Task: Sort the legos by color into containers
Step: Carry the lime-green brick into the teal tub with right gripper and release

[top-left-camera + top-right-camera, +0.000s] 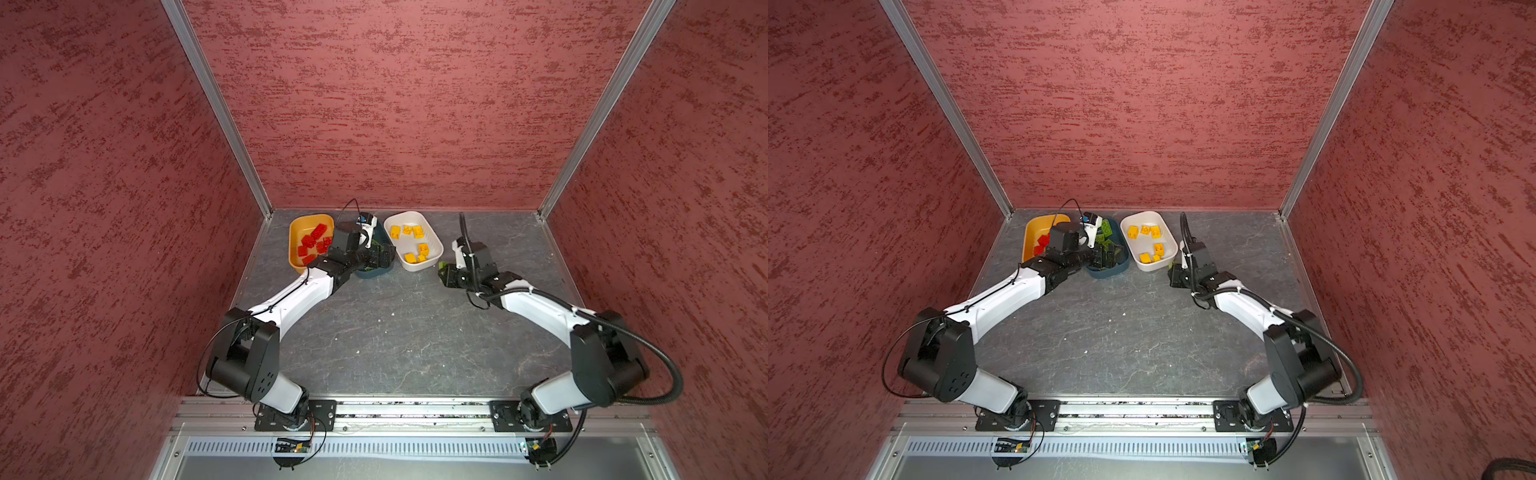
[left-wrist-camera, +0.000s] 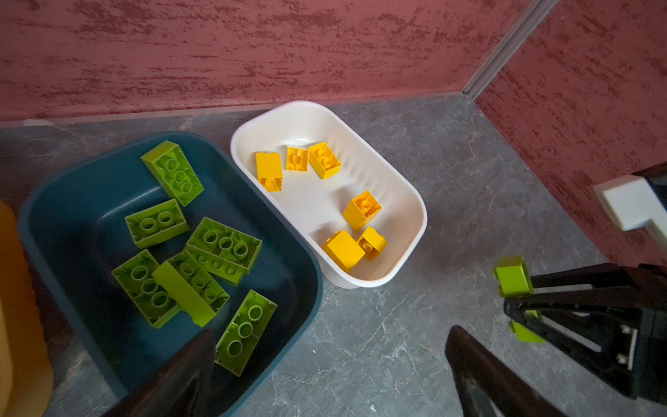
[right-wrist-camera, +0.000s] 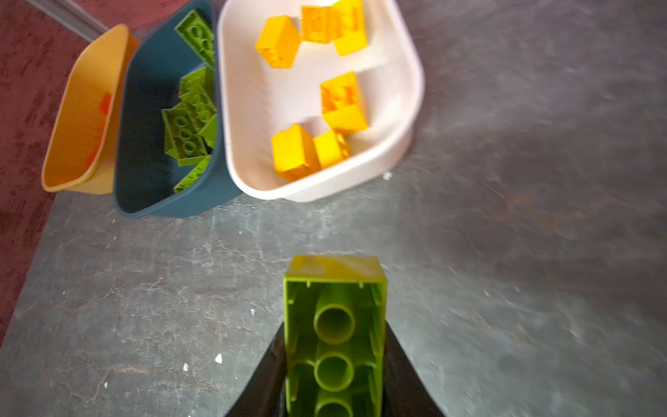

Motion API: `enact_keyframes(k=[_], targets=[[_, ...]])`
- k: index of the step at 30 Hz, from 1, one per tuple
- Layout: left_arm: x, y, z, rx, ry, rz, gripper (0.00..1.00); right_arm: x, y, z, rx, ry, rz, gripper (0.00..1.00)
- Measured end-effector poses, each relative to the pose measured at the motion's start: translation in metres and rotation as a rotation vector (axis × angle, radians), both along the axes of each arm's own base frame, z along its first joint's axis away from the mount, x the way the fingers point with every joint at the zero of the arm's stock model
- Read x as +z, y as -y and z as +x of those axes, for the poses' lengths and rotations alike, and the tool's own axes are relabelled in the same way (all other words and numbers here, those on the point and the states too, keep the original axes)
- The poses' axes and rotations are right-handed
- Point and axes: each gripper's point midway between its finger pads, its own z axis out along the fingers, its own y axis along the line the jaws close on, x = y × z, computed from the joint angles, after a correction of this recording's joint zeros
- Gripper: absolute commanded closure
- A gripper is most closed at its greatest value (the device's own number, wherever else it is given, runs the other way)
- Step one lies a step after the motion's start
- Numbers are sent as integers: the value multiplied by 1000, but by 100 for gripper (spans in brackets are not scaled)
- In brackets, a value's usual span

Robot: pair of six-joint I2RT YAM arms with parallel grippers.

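Note:
Three containers stand in a row at the back. The mustard tub (image 1: 297, 226) holds several red legos (image 1: 313, 243). The teal tub (image 2: 314, 281) holds several lime green legos (image 2: 223, 243), and the white tub (image 2: 415, 202) holds several yellow legos (image 2: 362, 209). My left gripper (image 2: 330, 334) hangs open and empty over the teal tub's near corner. My right gripper (image 3: 334, 328) is shut on an oblong lime green brick (image 3: 334, 335), hollow underside towards the camera. It is held above the table just in front of the white tub's near right corner (image 1: 443, 265).
Red textured walls close in the grey stone-patterned table (image 1: 395, 332) at the back and on both sides. An aluminium rail (image 1: 415, 409) carrying both arm bases runs along the front edge. The left arm (image 1: 299, 295) reaches across the mustard tub's near end.

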Motion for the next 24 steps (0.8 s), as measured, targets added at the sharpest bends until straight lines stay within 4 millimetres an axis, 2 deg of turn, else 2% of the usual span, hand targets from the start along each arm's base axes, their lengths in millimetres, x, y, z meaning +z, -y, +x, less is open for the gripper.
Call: enact_keyframes(k=[6, 10, 15, 18, 20, 22, 24], targets=[[-2, -53, 8, 213, -15, -18, 1, 11, -77, 42, 173, 91, 40, 73], [-2, -85, 9, 330, -27, -38, 0, 5, -117, 63, 271, 145, 30, 73], [-2, -100, 7, 391, -31, -49, 1, -9, -145, 79, 324, 167, 11, 71], [-3, -103, 6, 412, -34, -51, 1, -11, -154, 87, 338, 185, 5, 65], [-5, -107, 6, 434, -41, -48, 0, -11, -157, 93, 335, 197, -1, 56], [-7, -112, 6, 461, -47, -47, 1, -11, -157, 96, 333, 201, -15, 41], [-8, -118, 6, 485, -51, -44, 0, -10, -156, 97, 334, 206, -30, 34]])
